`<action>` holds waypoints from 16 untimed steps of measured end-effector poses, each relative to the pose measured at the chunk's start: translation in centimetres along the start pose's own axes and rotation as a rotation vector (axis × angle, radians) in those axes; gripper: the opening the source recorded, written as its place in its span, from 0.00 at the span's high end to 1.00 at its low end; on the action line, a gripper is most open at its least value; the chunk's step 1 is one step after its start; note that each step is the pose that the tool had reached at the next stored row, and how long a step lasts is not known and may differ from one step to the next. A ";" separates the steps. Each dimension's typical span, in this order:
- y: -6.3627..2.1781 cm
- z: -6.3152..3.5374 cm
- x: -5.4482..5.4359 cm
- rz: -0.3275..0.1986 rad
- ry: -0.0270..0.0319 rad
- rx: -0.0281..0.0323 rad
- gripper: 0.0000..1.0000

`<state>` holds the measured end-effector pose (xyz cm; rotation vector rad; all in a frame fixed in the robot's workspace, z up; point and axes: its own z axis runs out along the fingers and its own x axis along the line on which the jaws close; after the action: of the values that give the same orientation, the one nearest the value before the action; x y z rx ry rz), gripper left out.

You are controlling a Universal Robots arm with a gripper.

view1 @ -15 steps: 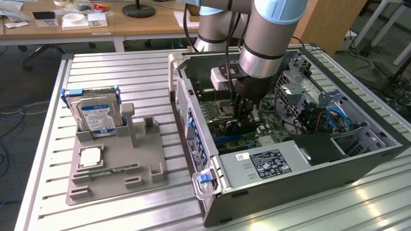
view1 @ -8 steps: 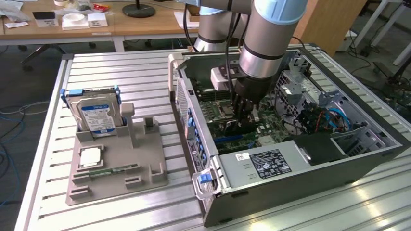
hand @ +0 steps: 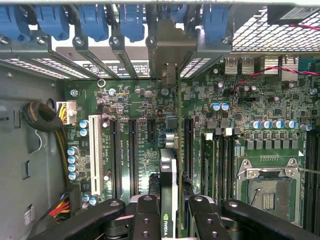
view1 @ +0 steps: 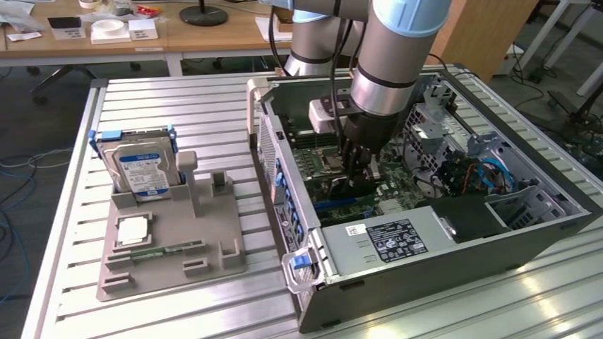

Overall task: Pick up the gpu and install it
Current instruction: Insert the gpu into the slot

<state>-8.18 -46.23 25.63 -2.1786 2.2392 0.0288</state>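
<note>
My gripper (view1: 359, 178) reaches down inside the open computer case (view1: 490, 244), above the green motherboard (view1: 400, 185). It is shut on the gpu (view1: 351, 189), a dark card held on edge. In the wrist view the gpu (hand: 169, 172) runs edge-on from between my fingers (hand: 148, 216) toward the case's rear slot wall. Its silver bracket (hand: 168, 75) stands at the slot openings below the blue clips (hand: 131, 22). The card's lower edge lies along a long black expansion slot (hand: 188, 150); whether it is seated there I cannot tell. My gripper (hand: 172, 206) holds the card's near end.
On the slatted table, at the exterior view's left, a grey holder (view1: 174, 240) carries a silver hard drive (view1: 141, 168), a processor chip (view1: 132, 229) and a green memory stick (view1: 155, 251). Inside the case are the processor socket (hand: 267, 187), cable bundles (hand: 45, 120) and a power supply (view1: 396, 240).
</note>
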 end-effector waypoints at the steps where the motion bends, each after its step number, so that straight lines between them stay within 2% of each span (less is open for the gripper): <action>1: 0.00 0.05 0.0 0.001 -0.0002 0.0001 0.73; 16: 0.00 0.33 0.0 0.002 -0.0003 0.0002 0.73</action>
<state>-8.18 -46.22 25.30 -2.1764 2.2408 0.0289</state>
